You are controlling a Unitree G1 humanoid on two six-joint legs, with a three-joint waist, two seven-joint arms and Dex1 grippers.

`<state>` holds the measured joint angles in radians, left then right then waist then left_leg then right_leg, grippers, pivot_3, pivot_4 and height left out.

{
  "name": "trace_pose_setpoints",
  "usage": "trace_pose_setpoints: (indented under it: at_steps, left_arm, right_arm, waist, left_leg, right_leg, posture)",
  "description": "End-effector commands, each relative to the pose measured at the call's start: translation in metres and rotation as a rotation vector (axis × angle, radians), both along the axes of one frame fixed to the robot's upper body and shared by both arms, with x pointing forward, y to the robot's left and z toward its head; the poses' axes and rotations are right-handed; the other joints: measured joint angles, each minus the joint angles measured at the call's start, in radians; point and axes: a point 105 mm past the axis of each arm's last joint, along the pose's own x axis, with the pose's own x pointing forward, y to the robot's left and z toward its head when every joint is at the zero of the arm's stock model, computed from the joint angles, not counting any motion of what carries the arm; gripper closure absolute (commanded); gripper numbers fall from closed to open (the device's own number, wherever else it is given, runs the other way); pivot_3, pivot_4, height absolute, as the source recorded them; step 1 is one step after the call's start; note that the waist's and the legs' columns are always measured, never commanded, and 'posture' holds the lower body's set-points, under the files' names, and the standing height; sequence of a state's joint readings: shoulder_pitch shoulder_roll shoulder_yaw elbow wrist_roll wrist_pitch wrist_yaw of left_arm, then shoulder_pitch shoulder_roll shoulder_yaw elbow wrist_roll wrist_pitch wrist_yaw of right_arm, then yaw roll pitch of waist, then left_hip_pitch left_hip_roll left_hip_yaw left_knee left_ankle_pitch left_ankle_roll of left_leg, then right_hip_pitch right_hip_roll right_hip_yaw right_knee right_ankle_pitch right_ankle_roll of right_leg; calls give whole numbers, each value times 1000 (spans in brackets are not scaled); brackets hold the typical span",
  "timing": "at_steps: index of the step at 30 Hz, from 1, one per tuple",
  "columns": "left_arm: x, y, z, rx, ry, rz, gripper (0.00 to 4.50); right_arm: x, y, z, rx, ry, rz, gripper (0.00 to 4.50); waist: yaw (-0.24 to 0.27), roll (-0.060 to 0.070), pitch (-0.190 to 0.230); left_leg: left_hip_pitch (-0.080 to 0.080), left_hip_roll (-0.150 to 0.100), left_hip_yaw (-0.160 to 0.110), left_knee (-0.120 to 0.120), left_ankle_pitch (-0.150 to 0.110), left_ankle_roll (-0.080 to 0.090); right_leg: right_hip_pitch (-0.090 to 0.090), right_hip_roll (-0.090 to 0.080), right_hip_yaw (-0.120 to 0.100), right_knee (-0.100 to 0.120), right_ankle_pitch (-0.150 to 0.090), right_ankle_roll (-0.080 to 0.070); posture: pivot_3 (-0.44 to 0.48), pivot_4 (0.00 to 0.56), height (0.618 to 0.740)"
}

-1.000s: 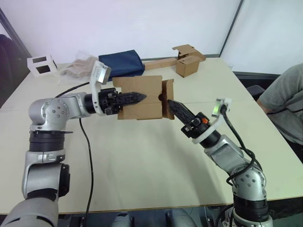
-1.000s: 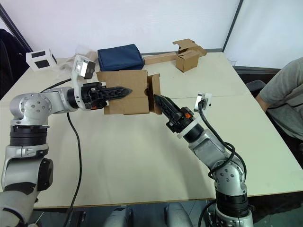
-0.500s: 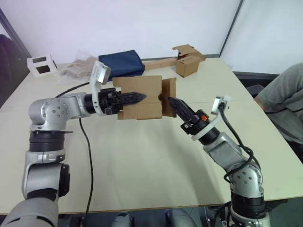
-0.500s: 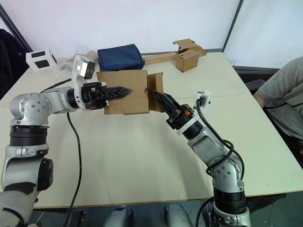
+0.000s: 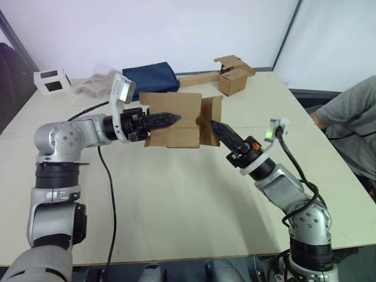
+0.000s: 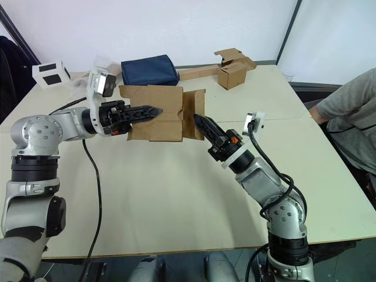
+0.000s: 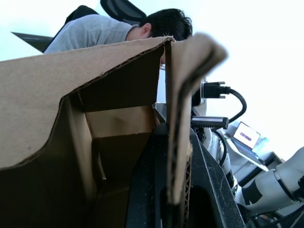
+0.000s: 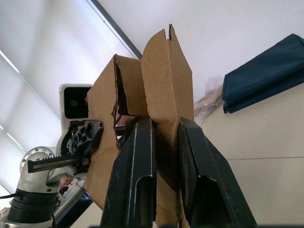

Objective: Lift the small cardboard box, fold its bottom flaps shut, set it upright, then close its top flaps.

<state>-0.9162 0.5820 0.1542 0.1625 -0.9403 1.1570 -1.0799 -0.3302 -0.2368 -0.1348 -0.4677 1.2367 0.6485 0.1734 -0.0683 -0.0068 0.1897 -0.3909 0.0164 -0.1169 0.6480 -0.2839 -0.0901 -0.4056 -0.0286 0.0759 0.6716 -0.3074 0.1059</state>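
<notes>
Small cardboard box point(image 5: 173, 120), held above the counter point(image 5: 176, 194), centre frame; interior largely hidden.
Left end effector point(image 5: 167, 118) grasps its side wall, arm horizontal; right end effector point(image 8: 164, 142) pinches an end flap, arm angled upward.

Your left arm reaches forward and inward at chest height, forearm near level. Your left gripper point(image 5: 167, 118) points toward your right side, its fingers point(image 7: 156, 190) clamped on a side wall of the small cardboard box point(image 5: 174, 120). Your right arm angles up from the elbow toward your left. Your right gripper point(image 5: 217, 129) has its fingers point(image 8: 137, 180) pinched on an end flap.
</notes>
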Motion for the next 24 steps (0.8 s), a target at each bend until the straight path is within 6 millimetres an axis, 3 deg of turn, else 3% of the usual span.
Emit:
trace_pose_setpoints:
  at_steps: [1, 4, 12, 13, 16, 20, 24]
  left_arm:
    - [-3, 2, 13, -29, -57, 5, 4500]
    - [-3, 1, 13, -29, -56, 3, 4500]
    - [-2, 0, 14, -27, -53, 0, 4500]
    - [-2, -1, 14, -27, -53, -1, 4500]
    - [-2, -1, 15, -31, -53, -6, 4500]
    - [-3, -2, 15, -33, -54, -10, 4500]
    - [-4, -2, 16, -33, -54, -11, 4500]
  right_arm:
    - [-14, 3, 20, 51, -80, 56, 3903]
    - [-16, 4, 20, 51, -82, 65, 3298]
    - [-24, 1, 21, 97, -73, 99, 3298]
    - [-24, 1, 20, 99, -72, 101, 2781]
    - [-24, 1, 19, 79, -71, 88, 2015]
    - [-22, 2, 15, 59, -64, 75, 2015]
    - [-17, -15, 19, 87, -73, 18, 2015]
  waist:
    - [0, 0, 0]
    - [0, 0, 0]
    - [0, 0, 0]
    - [0, 0, 0]
    - [0, 0, 0]
    - [0, 0, 0]
    - [1, 0, 0]
  left_leg:
    - [0, 0, 0, 0, 0, 0]
    - [0, 0, 0, 0, 0, 0]
    - [0, 0, 0, 0, 0, 0]
    - [0, 0, 0, 0, 0, 0]
    - [0, 0, 0, 0, 0, 0]
    - [0, 0, 0, 0, 0, 0]
    - [0, 0, 0, 0, 0, 0]
  right_leg:
    - [0, 0, 0, 0, 0, 0]
    - [0, 0, 0, 0, 0, 0]
    - [0, 0, 0, 0, 0, 0]
    - [0, 0, 0, 0, 0, 0]
    - [0, 0, 0, 0, 0, 0]
    - [0, 0, 0, 0, 0, 0]
    - [0, 0, 0, 0, 0, 0]
  posture:
    - [0, 150, 740]
    - [0, 150, 740]
    - [0, 150, 740]
    - [0, 150, 740]
    - [0, 150, 740]
    - [0, 150, 740]
    - [0, 150, 740]
